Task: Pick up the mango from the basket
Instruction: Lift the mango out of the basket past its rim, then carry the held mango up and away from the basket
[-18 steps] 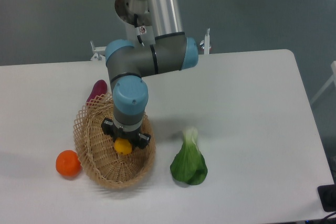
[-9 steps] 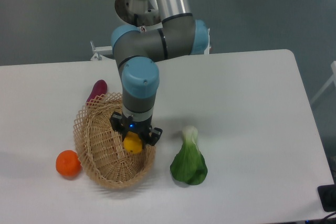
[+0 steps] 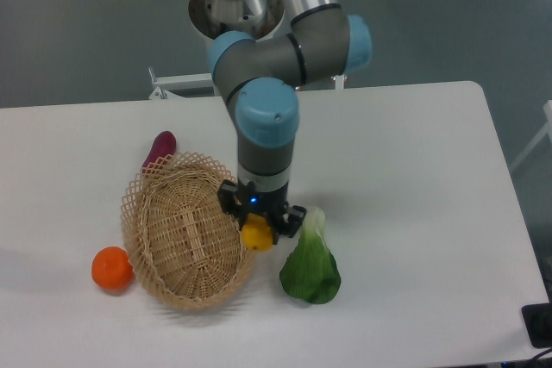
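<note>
Gripper (image 3: pixel 258 232) points straight down, jaws closed on the mango (image 3: pixel 256 234), yellow fruit held between the black fingers just over the right rim of the wicker basket (image 3: pixel 168 286), not resting in the basket bowl. Bok choy (image 3: pixel 310 266) lies on the white table (image 3: pixel 414 178) just right of the gripper. Orange (image 3: pixel 112 268) sits beside the basket's left edge, purple eggplant (image 3: pixel 159 149) behind the basket's far rim

Mango (image 3: pixel 256 235) in fingers (image 3: pixel 226 196), between basket (image 3: pixel 185 232) and greens (image 3: pixel 310 269).
</note>
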Motion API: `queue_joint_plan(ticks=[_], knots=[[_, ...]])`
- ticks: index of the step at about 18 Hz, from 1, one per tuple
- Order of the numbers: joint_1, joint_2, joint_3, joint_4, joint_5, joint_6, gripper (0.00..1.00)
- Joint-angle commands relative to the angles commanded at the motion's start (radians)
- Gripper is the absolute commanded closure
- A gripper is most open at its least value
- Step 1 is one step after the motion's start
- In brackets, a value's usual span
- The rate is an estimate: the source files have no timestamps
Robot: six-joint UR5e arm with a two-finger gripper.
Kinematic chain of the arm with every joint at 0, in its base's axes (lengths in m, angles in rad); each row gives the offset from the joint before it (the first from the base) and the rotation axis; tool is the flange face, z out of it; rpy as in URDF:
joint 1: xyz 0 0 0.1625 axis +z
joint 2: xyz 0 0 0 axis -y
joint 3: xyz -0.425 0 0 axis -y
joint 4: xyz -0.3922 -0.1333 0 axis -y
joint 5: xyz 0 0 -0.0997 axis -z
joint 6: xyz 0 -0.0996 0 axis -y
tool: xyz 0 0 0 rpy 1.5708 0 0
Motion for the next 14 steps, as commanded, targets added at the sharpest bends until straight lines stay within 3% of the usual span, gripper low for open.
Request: queue_joint_plan(ticks=[3,7,14], knots=[[0.045,0.003,-0.006,0.000,0.005,0.089,0.78],[0.083,0.015,-0.015,-0.002,0.095,0.213,0.76],[0.135,0.015,-0.002,0.002,0.094,0.330,0.76]])
